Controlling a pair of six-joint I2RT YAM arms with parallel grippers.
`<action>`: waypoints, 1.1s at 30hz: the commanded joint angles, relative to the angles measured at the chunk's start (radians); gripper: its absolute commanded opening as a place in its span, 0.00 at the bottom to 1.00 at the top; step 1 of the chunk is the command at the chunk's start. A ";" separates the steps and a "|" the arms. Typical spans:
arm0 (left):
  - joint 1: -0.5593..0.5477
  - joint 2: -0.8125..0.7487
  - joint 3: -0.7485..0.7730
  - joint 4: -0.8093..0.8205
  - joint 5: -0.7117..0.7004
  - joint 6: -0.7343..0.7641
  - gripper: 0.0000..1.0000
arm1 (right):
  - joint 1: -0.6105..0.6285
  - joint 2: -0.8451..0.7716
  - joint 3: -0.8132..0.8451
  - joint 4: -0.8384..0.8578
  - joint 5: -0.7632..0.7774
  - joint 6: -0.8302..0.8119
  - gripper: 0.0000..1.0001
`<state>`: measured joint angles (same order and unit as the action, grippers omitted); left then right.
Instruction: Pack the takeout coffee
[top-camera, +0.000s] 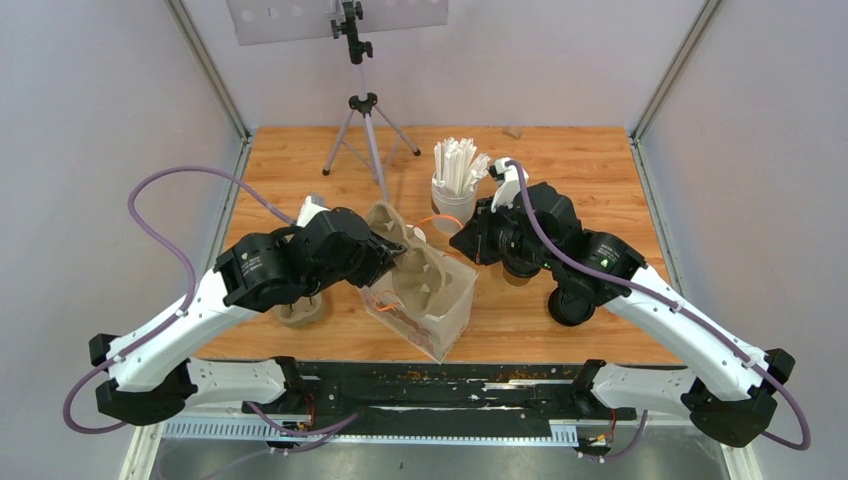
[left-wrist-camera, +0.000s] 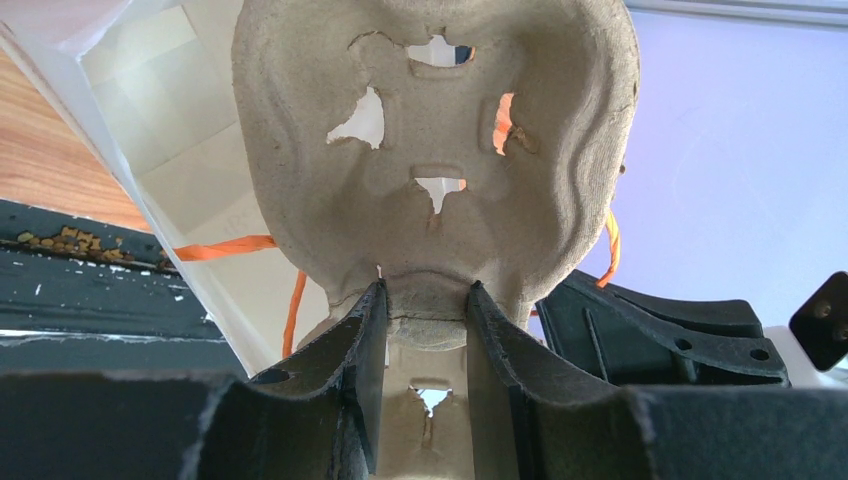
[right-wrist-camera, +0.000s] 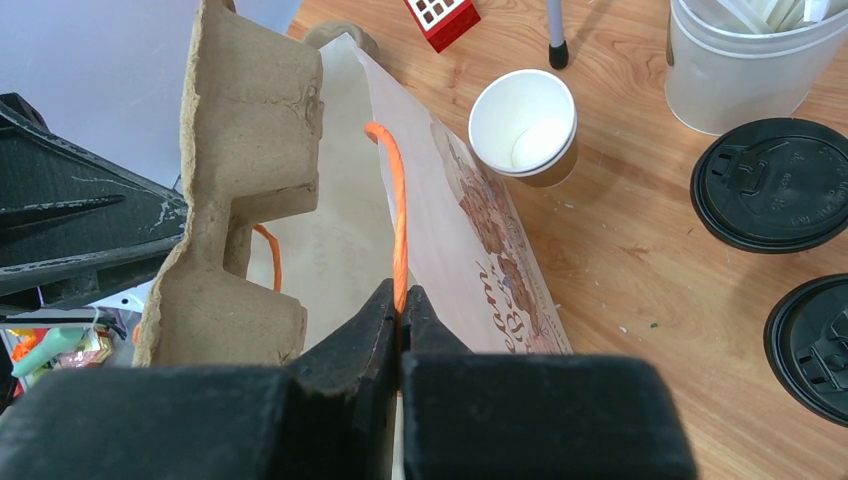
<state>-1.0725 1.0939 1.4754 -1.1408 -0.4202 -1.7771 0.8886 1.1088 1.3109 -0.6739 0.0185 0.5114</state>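
Leftmost, one tan pulp piece (top-camera: 300, 312) lies left of the paper bag (top-camera: 445, 310), partly under the left arm. The left gripper (left-wrist-camera: 425, 300) pinches the middle of one moulded pulp cup carrier (left-wrist-camera: 300, 130), held on edge at the bag's open mouth. The right gripper (right-wrist-camera: 400, 295), pressed together, clamps one orange handle (right-wrist-camera: 398, 200) of the bag. Behind the bag stands one lidless paper cup (right-wrist-camera: 525, 125), brown outside and white inside. Right of the bag are two black lids (right-wrist-camera: 775, 185); I cannot tell whether cups sit beneath them. One white cup of straws (right-wrist-camera: 745, 60) stands beyond the bag, to its right.
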 joint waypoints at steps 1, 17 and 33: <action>-0.015 0.011 0.033 -0.037 -0.044 -0.066 0.23 | -0.002 -0.012 0.000 0.031 0.030 -0.019 0.00; -0.027 0.013 -0.043 -0.069 -0.073 -0.213 0.26 | -0.002 -0.013 -0.017 0.052 -0.003 -0.025 0.00; -0.028 0.049 -0.092 -0.096 -0.079 -0.281 0.29 | 0.000 -0.020 -0.041 0.056 -0.067 -0.033 0.00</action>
<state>-1.0935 1.1488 1.4010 -1.2049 -0.4526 -2.0144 0.8886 1.1084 1.2751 -0.6601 -0.0326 0.5003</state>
